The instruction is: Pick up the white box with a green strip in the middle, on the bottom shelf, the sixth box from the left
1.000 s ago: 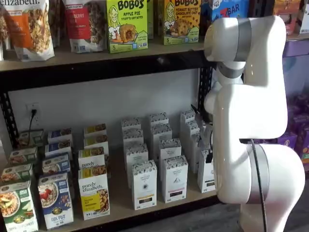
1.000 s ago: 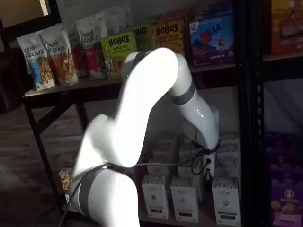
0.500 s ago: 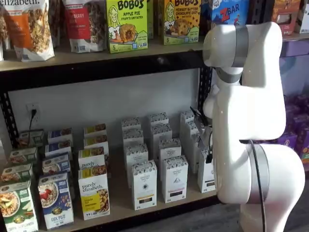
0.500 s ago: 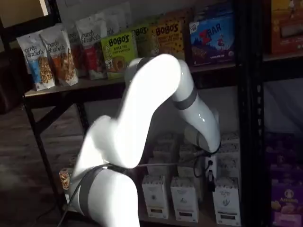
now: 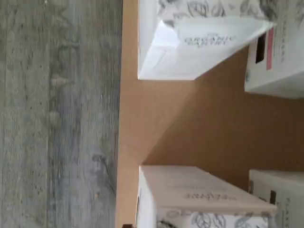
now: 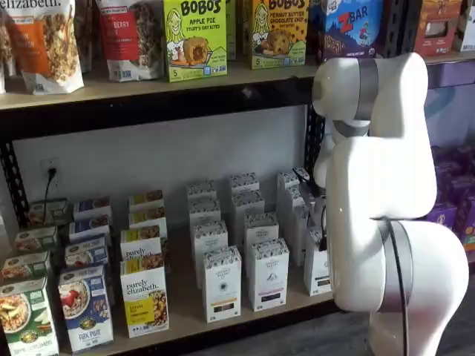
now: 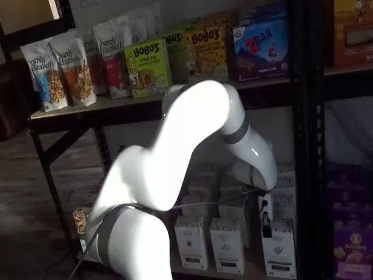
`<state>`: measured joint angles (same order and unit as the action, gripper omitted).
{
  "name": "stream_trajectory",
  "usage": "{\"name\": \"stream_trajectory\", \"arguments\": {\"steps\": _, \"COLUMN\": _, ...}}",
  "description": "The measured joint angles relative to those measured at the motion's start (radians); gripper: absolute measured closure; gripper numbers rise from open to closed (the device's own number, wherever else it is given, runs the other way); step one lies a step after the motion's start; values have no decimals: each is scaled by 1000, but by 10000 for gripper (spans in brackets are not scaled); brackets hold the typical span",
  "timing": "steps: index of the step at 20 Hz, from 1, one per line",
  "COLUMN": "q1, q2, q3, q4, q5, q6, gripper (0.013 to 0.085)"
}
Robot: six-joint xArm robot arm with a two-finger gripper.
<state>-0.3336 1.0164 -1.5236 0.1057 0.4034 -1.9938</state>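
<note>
White box (image 6: 318, 261): tall narrow carton w/ speckled top, dark strip low on front, at front edge of bottom shelf (image 6: 185, 304), right of the purely elizabeth boxes (image 6: 144, 295). Fingers (image 7: 266, 224) low beside it; spread wide, holding nothing, contact w/ box unclear.

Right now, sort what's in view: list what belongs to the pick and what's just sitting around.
Part of the job:
white box under the arm, front row
bottom shelf
end effector

Just sitting there:
neighbouring white cartons
purely elizabeth boxes
Bobo's boxes
Z Bar box
granola bags
</note>
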Motion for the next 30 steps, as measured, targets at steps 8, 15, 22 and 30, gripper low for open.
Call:
{"name": "stream_trajectory", "arguments": {"steps": 8, "q1": 4, "q2": 80, "q3": -116, "q4": -198, "q5": 59, "q6": 178, "gripper": 130}}
{"name": "stream_trajectory", "arguments": {"steps": 15, "q1": 4, "q2": 94, "q3": -130, "q4": -314, "q5": 85, "q6": 280, "gripper": 130}}
{"name": "stream_trajectory", "arguments": {"steps": 22, "q1": 6, "q2": 94, "q3": -131, "q4": -345, "q5": 105, "q6": 308, "gripper": 130}}
{"name": "stream_trajectory", "arguments": {"steps": 30, "q1": 9, "q2": 93, "q3": -135, "q4": -374, "q5": 111, "q6": 336, "gripper": 210}}
